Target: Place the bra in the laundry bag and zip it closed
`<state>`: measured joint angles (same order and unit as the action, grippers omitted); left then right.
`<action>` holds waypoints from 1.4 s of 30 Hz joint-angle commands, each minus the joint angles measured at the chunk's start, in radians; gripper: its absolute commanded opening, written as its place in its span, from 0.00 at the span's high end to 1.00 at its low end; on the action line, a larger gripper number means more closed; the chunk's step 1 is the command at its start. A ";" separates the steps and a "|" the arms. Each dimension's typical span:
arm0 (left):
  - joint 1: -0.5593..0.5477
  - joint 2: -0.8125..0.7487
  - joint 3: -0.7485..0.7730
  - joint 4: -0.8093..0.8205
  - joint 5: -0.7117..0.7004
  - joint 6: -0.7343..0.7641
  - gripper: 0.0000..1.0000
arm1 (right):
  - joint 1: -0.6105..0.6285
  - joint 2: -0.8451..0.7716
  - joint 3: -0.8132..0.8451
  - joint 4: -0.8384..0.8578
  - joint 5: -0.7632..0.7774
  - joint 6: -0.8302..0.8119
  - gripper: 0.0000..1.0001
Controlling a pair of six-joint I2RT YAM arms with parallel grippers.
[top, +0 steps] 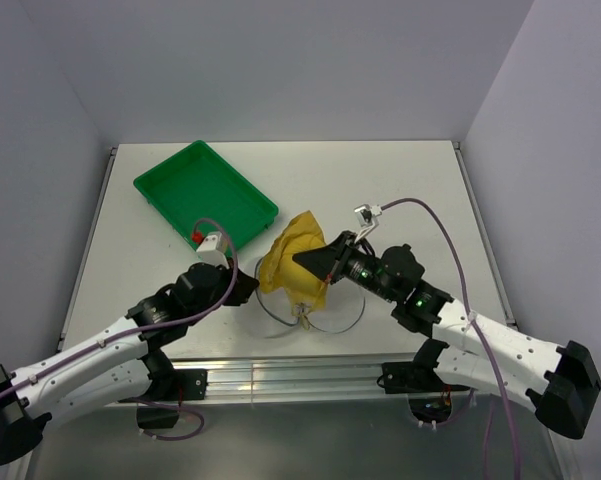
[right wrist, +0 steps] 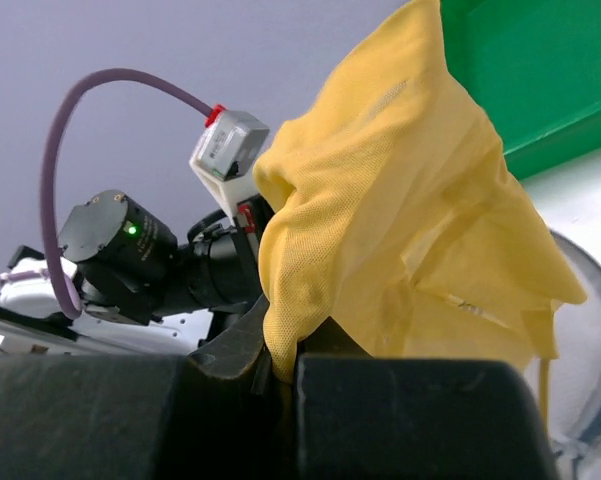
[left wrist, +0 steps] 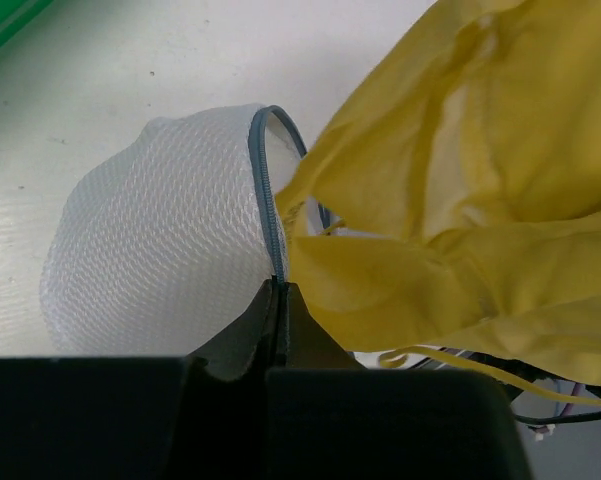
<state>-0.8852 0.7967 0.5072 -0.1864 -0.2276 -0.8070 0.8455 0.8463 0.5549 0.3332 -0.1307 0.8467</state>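
Observation:
The mustard-yellow bra [top: 295,255] hangs bunched above the table's front middle, and my right gripper [top: 312,259] is shut on a fold of it. In the right wrist view the bra [right wrist: 400,220] drapes over the right gripper [right wrist: 285,350]. The white mesh laundry bag [left wrist: 160,250] lies on its side with its grey zipper rim [left wrist: 265,190] standing open toward the bra [left wrist: 460,200]. My left gripper [left wrist: 280,287] is shut on that rim at its lower edge. From above, the laundry bag [top: 315,318] shows only as a faint ring beneath the bra, with the left gripper [top: 252,286] at its left side.
A green plastic tray [top: 205,190] sits at the back left of the white table [top: 400,190]; its wall also shows as the green tray [right wrist: 540,70] behind the bra. White walls close in the table on three sides. The left arm's wrist [right wrist: 130,250] is near the right gripper.

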 commanded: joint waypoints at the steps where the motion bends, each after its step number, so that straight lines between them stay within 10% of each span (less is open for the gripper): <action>1: -0.004 -0.062 -0.041 0.110 0.020 -0.031 1.00 | 0.018 0.028 -0.071 0.205 0.032 0.075 1.00; 21: -0.003 -0.108 -0.082 0.274 0.103 -0.001 1.00 | 0.118 0.516 -0.132 0.489 0.014 0.135 1.00; 35: -0.003 -0.151 -0.211 0.403 0.220 -0.027 1.00 | 0.122 0.605 0.046 0.207 0.097 0.045 0.99; 42: -0.003 -0.214 -0.316 0.475 0.191 -0.072 1.00 | 0.196 0.658 0.111 0.133 0.160 0.080 0.83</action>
<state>-0.8852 0.6117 0.1802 0.2020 -0.0414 -0.8627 0.9924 1.4826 0.6312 0.5129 -0.0341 0.9253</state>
